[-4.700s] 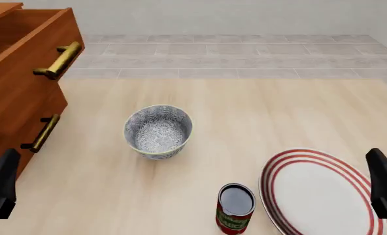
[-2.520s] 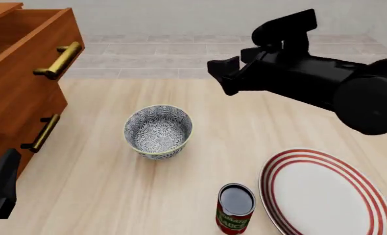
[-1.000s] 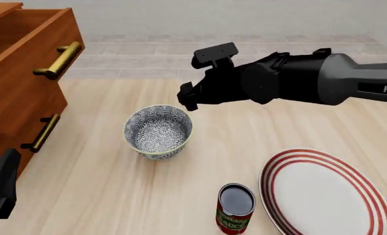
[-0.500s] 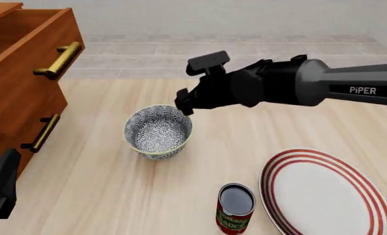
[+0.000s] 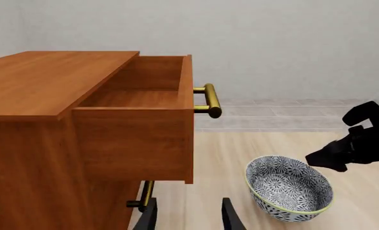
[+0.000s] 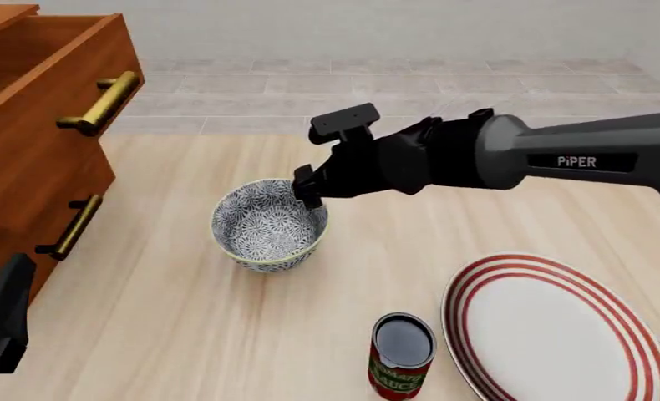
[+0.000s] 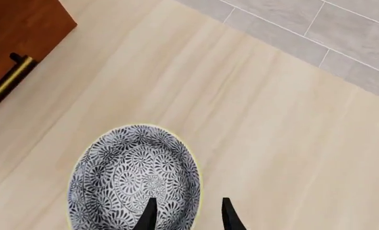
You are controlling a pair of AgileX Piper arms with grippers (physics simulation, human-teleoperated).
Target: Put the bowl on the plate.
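The bowl [image 6: 269, 224], blue-grey with a floral pattern, stands upright on the wooden table left of centre; it also shows as the bowl [image 5: 290, 188] and the bowl [image 7: 135, 177]. The white plate [image 6: 553, 334] with red rings lies at the front right. My right gripper [image 6: 306, 190] hangs open just above the bowl's far right rim. In the right wrist view this gripper [image 7: 188, 215] has one finger over the bowl's inside and the other outside the rim. My left gripper [image 5: 188, 218] is open and holds nothing, low at the front left [image 6: 2, 322].
A red can [image 6: 402, 351] with an open top stands between bowl and plate near the front edge. A wooden drawer cabinet [image 6: 40, 142] fills the left side, its top drawer [image 5: 135, 100] pulled out, brass handles sticking out. The right arm [image 5: 359, 143] reaches across the table.
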